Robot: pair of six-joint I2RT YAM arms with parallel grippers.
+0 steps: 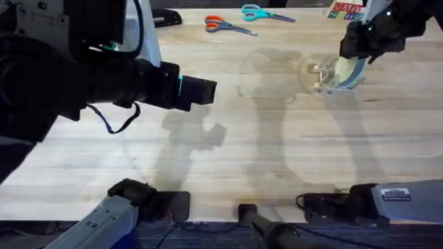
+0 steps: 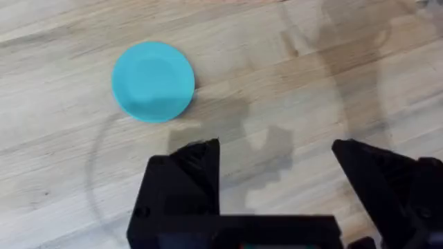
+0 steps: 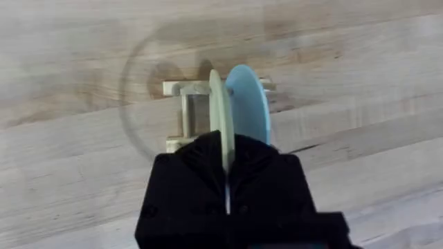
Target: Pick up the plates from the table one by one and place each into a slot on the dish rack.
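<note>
Right gripper (image 3: 227, 162) is pinching the pale yellow plate (image 3: 219, 111) by its upper rim, fingers clamped tight on the edge, plate standing on edge over the dish rack (image 1: 324, 75) near the table's (image 1: 277, 152) far right corner. It's sitting in a slot just beside the pale blue plate (image 3: 248, 104), which is already racked upright; the two are nearly touching. Right arm is reaching far fwd from its base, wrist angling down onto the rack.

Handling, judging by looks: plates seem thin, stiff, light, prob plastic w/ a smooth rim, so likely slippery. Best hold is a rim pinch at the top edge, as here. Rack looks light too and could shift if the plate is pushed sideways.

Turquoise plate (image 2: 153, 81) is lying flat on the table w/ bare wood all round it. Flat on wood, it needs an edge grab, one finger under the rim. Left gripper (image 2: 275, 169) is hovering above the wood near it, jaws spread wide, holding nothing. Left arm is holding still close under the overhead cam, forearm extending toward the table's middle.
</note>
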